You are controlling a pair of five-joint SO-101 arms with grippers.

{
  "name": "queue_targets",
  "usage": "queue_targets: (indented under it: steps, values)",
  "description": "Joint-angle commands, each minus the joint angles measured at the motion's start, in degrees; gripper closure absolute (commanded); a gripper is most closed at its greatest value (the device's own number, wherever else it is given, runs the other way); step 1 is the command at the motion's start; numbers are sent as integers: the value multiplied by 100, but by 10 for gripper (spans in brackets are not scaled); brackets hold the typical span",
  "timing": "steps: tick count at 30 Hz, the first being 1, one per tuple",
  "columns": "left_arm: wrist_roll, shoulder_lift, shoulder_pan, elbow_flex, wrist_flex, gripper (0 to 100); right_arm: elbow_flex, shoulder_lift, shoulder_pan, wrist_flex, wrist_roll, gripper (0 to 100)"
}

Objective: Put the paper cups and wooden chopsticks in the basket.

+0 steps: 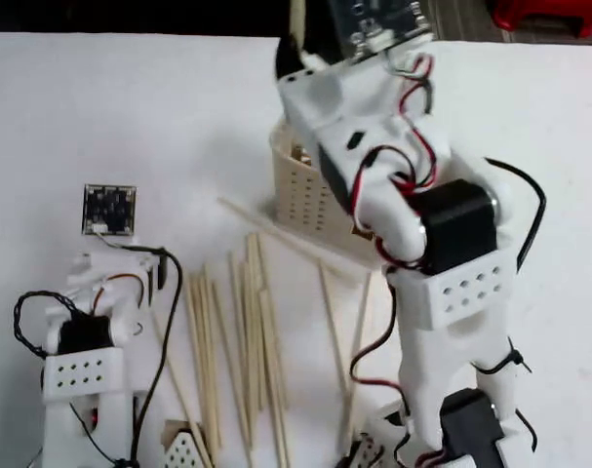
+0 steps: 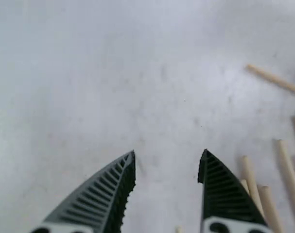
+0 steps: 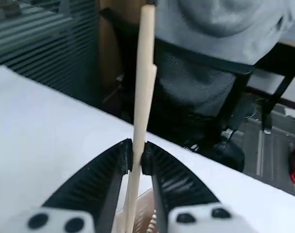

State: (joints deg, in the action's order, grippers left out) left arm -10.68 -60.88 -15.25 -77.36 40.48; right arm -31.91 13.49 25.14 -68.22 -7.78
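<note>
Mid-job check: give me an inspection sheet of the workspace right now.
Surface: white table.
Job's things: loose chopsticks scattered on the table; basket beyond them; held chopsticks upright by it.
Clutter: nothing seen.
Grippers: left gripper open over bare table; right gripper shut on the held chopsticks.
Cables: red and black wires on the right arm; black cable at the left arm.
Surroundings: black mesh chair behind the table.
</note>
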Motion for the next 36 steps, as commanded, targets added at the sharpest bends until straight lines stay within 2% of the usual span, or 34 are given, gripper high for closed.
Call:
queue_targets:
  steps: [1, 9, 12, 14, 20, 28, 36]
  values:
    - [0, -163, -40, 18, -149, 785, -220, -242, -277, 303, 18, 980]
    - [0, -163, -40, 18, -149, 784, -211, -980, -558, 136, 53, 974]
    - [0, -163, -40, 18, -149, 784, -264, -1042, -523, -171, 62, 910]
    - [0, -163, -40, 18, -149, 784, -273, -919, -426, -347, 62, 876]
    - [0, -163, -40, 18, -158, 783, -220, -303, -66, -1314, 9, 909]
    - [44, -163, -382, 53, -158, 782, -211, -154, 734, -2976, 53, 911]
    - [44, -163, -382, 53, -158, 782, 1178, 13, 875, -3002, 18, 913]
